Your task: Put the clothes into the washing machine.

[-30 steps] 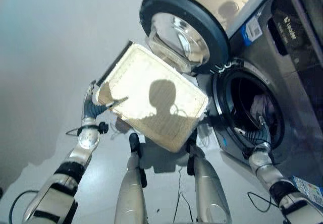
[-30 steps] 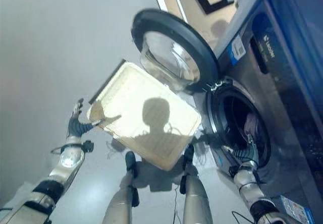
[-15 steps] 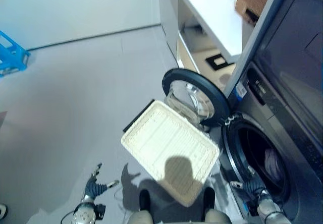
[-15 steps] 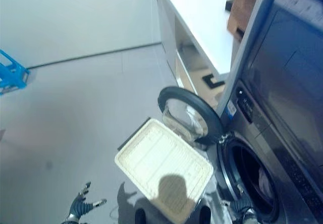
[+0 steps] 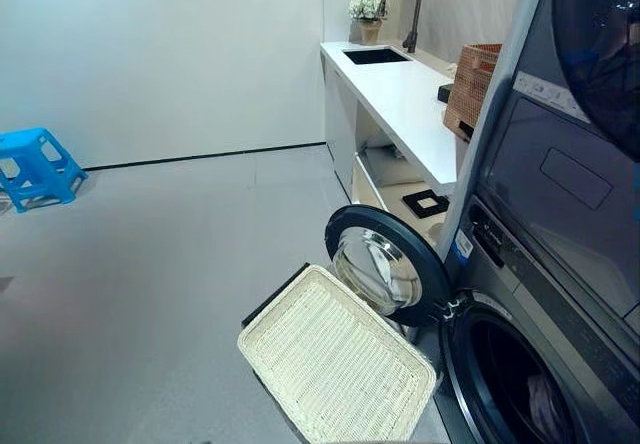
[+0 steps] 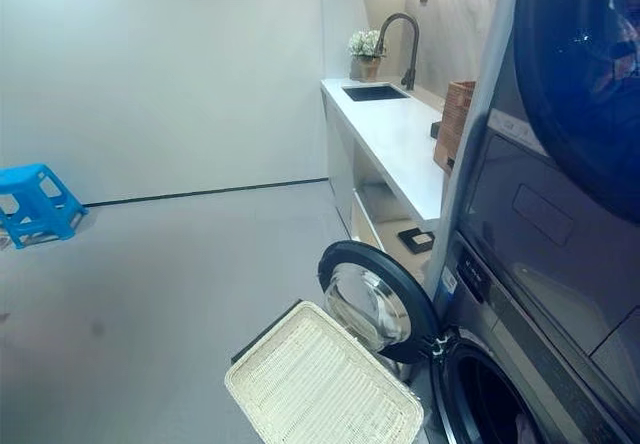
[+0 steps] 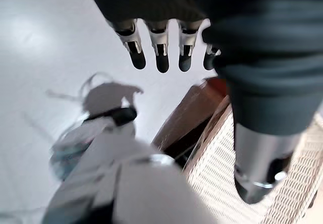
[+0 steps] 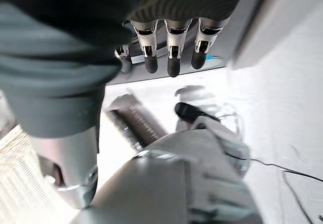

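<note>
The washing machine (image 5: 560, 294) stands at the right with its round door (image 5: 385, 264) swung open. Inside the dark drum (image 5: 505, 384) a bit of pale cloth (image 5: 545, 406) shows. An empty cream wicker basket (image 5: 335, 364) lies tilted on the floor in front of the door. My left hand (image 7: 160, 45) hangs open with straight fingers over the floor, beside the basket's rim (image 7: 222, 168). My right hand (image 8: 171, 57) is open too, holding nothing, with a corner of the basket (image 8: 20, 173) near it.
A white counter (image 5: 400, 84) with a sink, a dark tap and a flower pot (image 5: 366, 9) runs along the right wall. A brown wicker box (image 5: 470, 84) sits on it by the machine. A blue stool (image 5: 38, 167) stands far left on the grey floor.
The camera has swung up from the arms and basket to the room. Both arms have dropped out of the eye views; the right hand has left the drum's mouth.
</note>
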Robot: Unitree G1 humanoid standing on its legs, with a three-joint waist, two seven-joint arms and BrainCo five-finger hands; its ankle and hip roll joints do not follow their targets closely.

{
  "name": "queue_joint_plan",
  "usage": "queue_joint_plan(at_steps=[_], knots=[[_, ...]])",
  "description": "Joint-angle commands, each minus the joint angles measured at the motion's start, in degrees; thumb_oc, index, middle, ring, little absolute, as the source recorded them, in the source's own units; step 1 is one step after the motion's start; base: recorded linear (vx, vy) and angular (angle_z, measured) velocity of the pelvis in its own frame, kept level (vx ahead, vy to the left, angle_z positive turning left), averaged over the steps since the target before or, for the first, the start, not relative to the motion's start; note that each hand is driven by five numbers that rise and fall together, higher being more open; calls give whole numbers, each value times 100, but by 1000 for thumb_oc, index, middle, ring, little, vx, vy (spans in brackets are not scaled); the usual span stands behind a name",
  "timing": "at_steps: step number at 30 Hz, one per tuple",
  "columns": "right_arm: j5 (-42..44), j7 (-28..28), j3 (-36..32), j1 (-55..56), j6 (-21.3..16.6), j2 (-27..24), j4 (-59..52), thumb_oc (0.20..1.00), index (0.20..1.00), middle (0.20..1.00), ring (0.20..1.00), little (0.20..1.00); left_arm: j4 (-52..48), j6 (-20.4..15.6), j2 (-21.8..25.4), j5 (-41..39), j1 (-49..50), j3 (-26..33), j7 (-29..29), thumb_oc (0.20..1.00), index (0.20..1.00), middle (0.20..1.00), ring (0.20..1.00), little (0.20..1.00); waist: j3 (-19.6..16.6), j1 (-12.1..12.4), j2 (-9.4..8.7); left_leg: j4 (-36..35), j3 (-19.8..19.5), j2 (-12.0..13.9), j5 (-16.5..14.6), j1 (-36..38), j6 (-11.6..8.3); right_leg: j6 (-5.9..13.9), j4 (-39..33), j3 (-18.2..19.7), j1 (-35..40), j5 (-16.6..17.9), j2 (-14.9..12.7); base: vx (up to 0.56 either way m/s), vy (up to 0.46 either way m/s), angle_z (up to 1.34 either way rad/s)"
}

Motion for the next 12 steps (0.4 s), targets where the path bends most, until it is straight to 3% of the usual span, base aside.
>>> queue_joint_plan(at_steps=[1, 12], knots=[[172, 189, -142, -535, 367, 166, 498, 1000, 1000, 1000, 1000, 1000, 203, 137, 99, -402, -538, 214, -228, 1000, 1000, 1000, 1000, 1000, 236, 92, -232, 132, 221, -219, -356, 175, 165, 311, 162, -81, 152, -193, -151, 69, 8, -2], [403, 284, -280, -576, 559, 206, 545, 1000, 1000, 1000, 1000, 1000, 209, 309, 63, -471, -577, 168, -315, 1000, 1000, 1000, 1000, 1000, 106, 59, -172, 124, 148, -292, -431, 285, 242, 261, 232, 50, 198, -264, -111, 39, -4, -1]])
